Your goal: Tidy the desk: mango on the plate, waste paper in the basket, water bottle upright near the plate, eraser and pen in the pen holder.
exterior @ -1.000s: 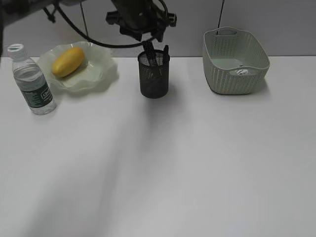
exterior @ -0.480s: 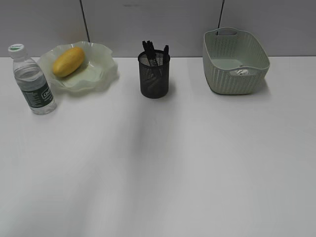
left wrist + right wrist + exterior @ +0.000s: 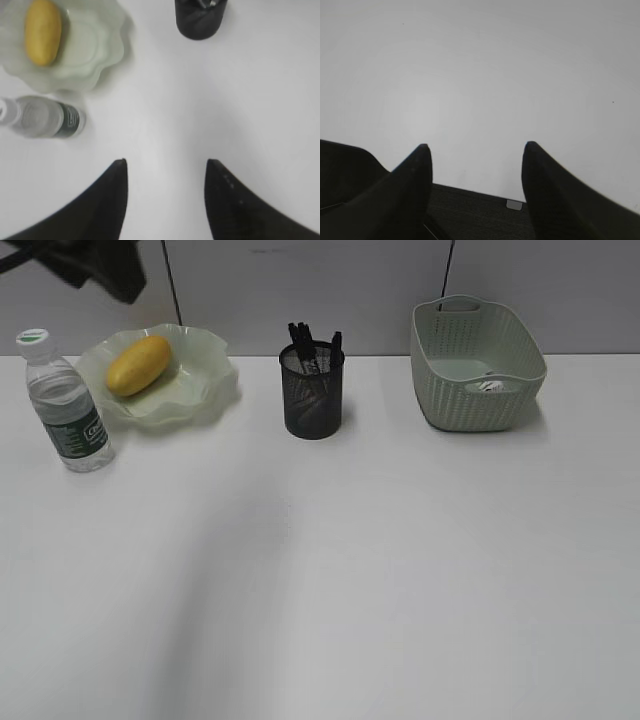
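The yellow mango [image 3: 138, 364] lies on the pale green wavy plate [image 3: 205, 380]. Just left of the plate, the water bottle [image 3: 65, 405] stands upright. Dark pens [image 3: 303, 340] stick up out of the black mesh pen holder [image 3: 312, 405]; the eraser does not show. A wad of waste paper [image 3: 489, 386] lies inside the basket [image 3: 475, 370]. My left gripper [image 3: 166, 162] hangs high and open over bare desk, with the mango [image 3: 43, 31], bottle [image 3: 45, 117] and pen holder [image 3: 200, 20] below and ahead. My right gripper [image 3: 476, 146] is open and empty over the desk's edge.
A dark part of my left arm [image 3: 105, 265] shows in the top left corner of the exterior view, above the bottle and plate. A grey wall runs behind the desk [image 3: 350, 570]. Dark flooring [image 3: 470, 215] lies past the desk edge in the right wrist view.
My left arm has left its place above the pen holder, passed out of the exterior view, and now shows at the top left corner. Nothing on the desk has moved.
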You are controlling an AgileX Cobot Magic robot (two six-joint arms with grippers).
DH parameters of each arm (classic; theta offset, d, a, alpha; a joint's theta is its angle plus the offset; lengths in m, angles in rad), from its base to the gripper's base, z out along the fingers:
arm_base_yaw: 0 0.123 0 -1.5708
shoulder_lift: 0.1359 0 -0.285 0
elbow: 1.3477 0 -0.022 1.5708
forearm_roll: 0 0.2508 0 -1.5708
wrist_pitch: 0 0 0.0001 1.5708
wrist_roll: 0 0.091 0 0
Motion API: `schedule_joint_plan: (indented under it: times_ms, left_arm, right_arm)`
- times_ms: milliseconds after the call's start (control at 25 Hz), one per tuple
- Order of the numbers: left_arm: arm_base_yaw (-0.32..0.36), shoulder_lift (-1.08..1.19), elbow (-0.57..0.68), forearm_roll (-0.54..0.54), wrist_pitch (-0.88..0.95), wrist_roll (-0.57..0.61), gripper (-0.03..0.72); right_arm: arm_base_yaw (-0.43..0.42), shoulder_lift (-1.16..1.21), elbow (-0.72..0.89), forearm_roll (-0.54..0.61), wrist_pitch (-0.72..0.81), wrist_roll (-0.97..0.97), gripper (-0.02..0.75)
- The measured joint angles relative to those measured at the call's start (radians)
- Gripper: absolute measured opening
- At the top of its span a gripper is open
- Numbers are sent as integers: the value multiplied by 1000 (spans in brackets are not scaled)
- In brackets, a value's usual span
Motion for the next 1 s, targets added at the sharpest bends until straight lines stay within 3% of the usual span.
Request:
schedule_joint_plan:
  times_ms: [200,480,600,840,1000]
  left_arm:
    - [0,-306,303,0,-58,0,382]
    - [0,-753,598,-7,-72,0,382]
    - [0,-934,708,-20,-72,0,398]
    - [0,-1286,881,-59,-70,0,502]
    - [0,-1453,962,-61,-67,0,515]
  right_arm:
    - [0,0,0,0,0,0,459]
    - [0,0,0,0,0,0,459]
    - [0,0,0,1,0,-1,482]
    - [0,0,0,3,0,-1,517]
    - [0,0,0,3,0,-1,520]
